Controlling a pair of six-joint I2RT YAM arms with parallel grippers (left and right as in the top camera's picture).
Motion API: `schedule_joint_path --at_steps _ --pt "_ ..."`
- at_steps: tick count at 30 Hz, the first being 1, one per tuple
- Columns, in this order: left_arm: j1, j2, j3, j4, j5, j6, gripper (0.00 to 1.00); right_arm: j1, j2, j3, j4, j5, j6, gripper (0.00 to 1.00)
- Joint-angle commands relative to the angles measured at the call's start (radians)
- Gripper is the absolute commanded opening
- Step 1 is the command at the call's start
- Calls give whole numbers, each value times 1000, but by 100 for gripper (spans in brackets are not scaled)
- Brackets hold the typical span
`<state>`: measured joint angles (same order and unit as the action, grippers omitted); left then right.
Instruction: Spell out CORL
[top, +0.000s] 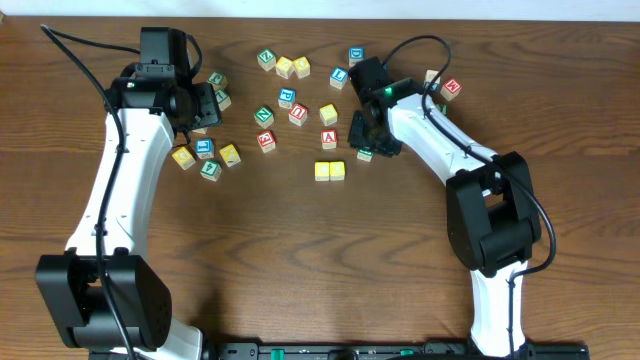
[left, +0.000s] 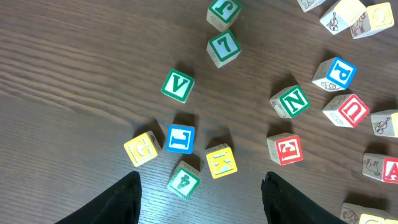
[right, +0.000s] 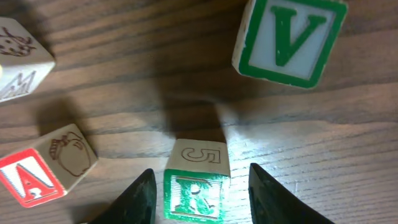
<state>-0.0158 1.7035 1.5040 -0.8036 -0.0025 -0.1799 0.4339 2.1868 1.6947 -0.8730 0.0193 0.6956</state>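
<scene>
Two yellow-faced cubes (top: 330, 171) lie side by side at mid-table. The white cube with a green R (right: 196, 186) stands just right of them (top: 365, 153). My right gripper (right: 198, 199) straddles it, open, with a thin gap at each finger; in the overhead view the gripper (top: 365, 140) hangs right over that cube. The blue L cube (left: 180, 138) lies in a cluster at the left (top: 204, 147). My left gripper (left: 202, 208) hovers open above the table beside that cluster (top: 205, 105), holding nothing.
A red A cube (right: 31, 177) sits left of the R cube and a green V cube (right: 289, 40) beyond it. Around the L cube lie a green V cube (left: 178, 85), two yellow cubes (left: 142, 149) and a green 4 cube (left: 183, 182). More cubes are scattered across the far side.
</scene>
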Motion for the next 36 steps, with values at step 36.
schedule_joint_path --at_steps 36 --pt "4 10 -10 5 2 2 61 26 13 -29 -12 -95 -237 28"
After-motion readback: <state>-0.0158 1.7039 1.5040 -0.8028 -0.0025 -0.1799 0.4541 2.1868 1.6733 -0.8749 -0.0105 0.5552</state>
